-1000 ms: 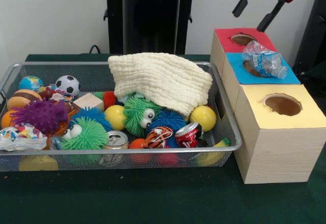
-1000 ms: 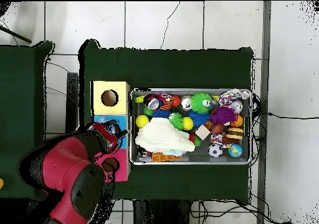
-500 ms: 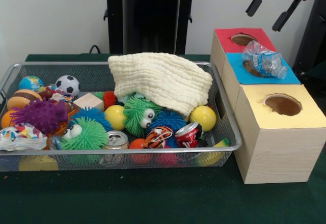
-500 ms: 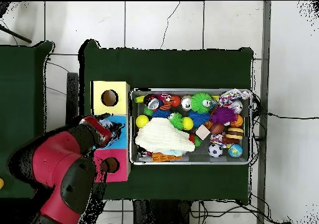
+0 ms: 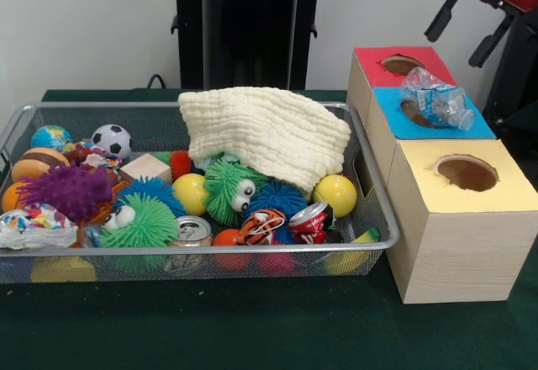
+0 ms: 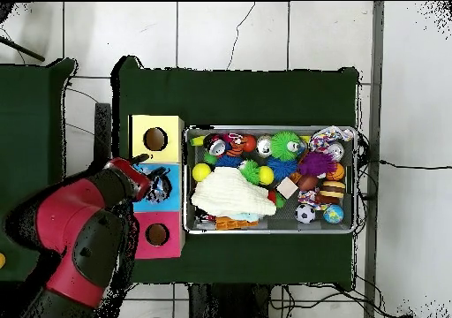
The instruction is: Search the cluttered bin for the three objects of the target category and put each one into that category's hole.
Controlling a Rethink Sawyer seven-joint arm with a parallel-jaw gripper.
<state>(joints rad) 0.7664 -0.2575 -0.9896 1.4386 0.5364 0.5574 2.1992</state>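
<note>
While the bottle (image 5: 435, 103) lies on blue, the hand (image 5: 472, 29) hangs spread — empty.

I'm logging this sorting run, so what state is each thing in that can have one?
gripper: open, empty, raised beside the boxes
plastic bottle: crumpled, lying over the blue box's hole, not dropped in
blue box: hole covered by the bottle
red box: hole open
yellow box: hole open
cream cloth: draped over toys in the bin
wire bin: full of clutter
soda cans: lying in the bin, dented
</note>
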